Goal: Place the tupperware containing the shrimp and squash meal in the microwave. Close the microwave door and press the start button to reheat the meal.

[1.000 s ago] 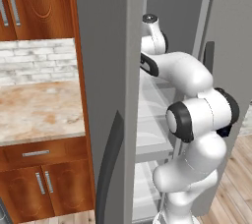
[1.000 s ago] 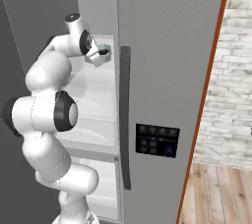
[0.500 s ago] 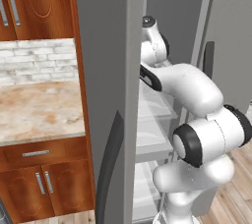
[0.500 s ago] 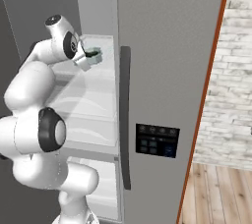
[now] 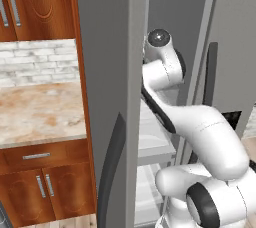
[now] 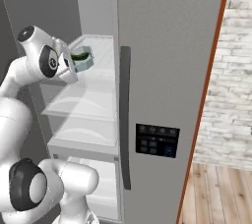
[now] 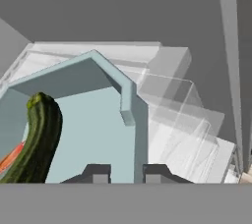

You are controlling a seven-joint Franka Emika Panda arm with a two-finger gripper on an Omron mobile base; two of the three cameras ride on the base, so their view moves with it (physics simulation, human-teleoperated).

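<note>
The pale blue-grey tupperware (image 6: 83, 57) hangs in the air inside the open fridge, above a glass shelf (image 6: 88, 101). My gripper (image 6: 74, 64) is shut on its rim. In the hand view my gripper (image 7: 125, 174) has one finger on each side of the tupperware (image 7: 93, 129) wall. The dark green squash (image 7: 37, 139) lies inside the tray at the left, with the orange shrimp (image 7: 10, 156) beside it. The squash (image 6: 79, 56) also peeks over the rim in the right base view. The microwave and its door are out of view.
The fridge's right door (image 6: 167, 70), with a long dark handle (image 6: 125, 115) and a dispenser panel (image 6: 156, 139), stands close to the tray's right. The left door (image 5: 107, 97) stands open beside the arm. A marble counter (image 5: 35, 112) over wooden cabinets lies to the left.
My hand has drawn the tupperware leftward and slightly down, away from the right door and out from the shelves. The arm's elbow has swung lower.
</note>
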